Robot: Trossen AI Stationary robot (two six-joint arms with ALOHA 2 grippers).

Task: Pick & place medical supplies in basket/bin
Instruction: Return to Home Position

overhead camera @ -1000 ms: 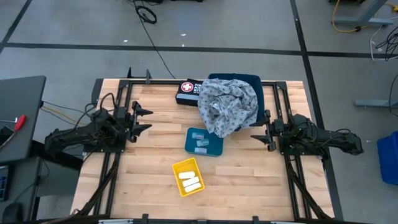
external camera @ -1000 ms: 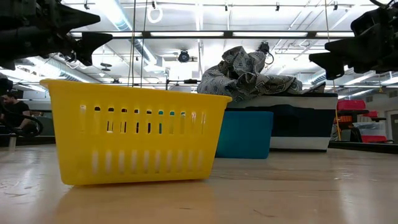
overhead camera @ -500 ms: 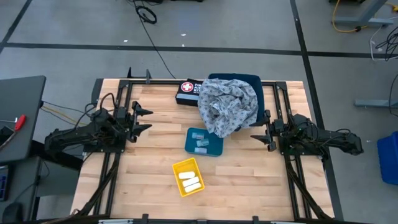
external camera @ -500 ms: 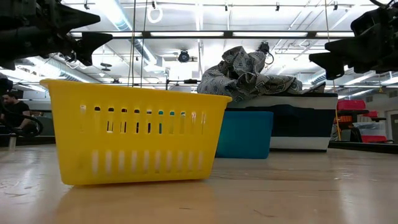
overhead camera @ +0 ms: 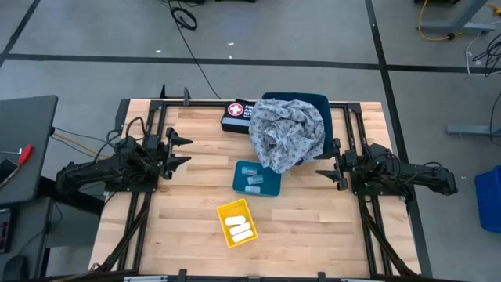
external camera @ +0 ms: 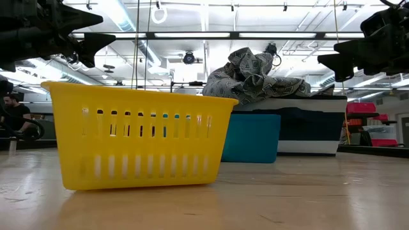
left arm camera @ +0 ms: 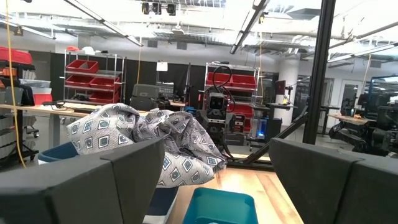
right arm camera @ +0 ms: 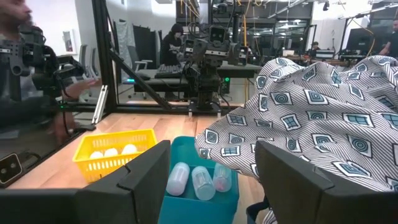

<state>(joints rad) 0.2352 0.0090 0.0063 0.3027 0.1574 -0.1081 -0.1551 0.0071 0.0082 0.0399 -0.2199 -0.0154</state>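
A grey cloth with a diamond print (overhead camera: pixel 286 131) lies heaped over a large dark teal bin (overhead camera: pixel 301 100) at the table's far side, and its lower edge hangs over the bin's near rim. A small teal bin (overhead camera: pixel 257 178) holds small clear containers (right arm camera: pixel 194 179). A yellow basket (overhead camera: pixel 236 222) holds white rolls (overhead camera: pixel 239 227). My left gripper (overhead camera: pixel 184 150) is open and empty at the table's left, raised above it. My right gripper (overhead camera: pixel 327 163) is open and empty at the right, just beside the cloth.
A black first-aid box (overhead camera: pixel 235 115) lies left of the large bin at the far edge. Black frame rails (overhead camera: pixel 153 117) run along the table's left and right sides. People (right arm camera: pixel 25 74) show beyond the table in the right wrist view. Bare wood lies near the front edge.
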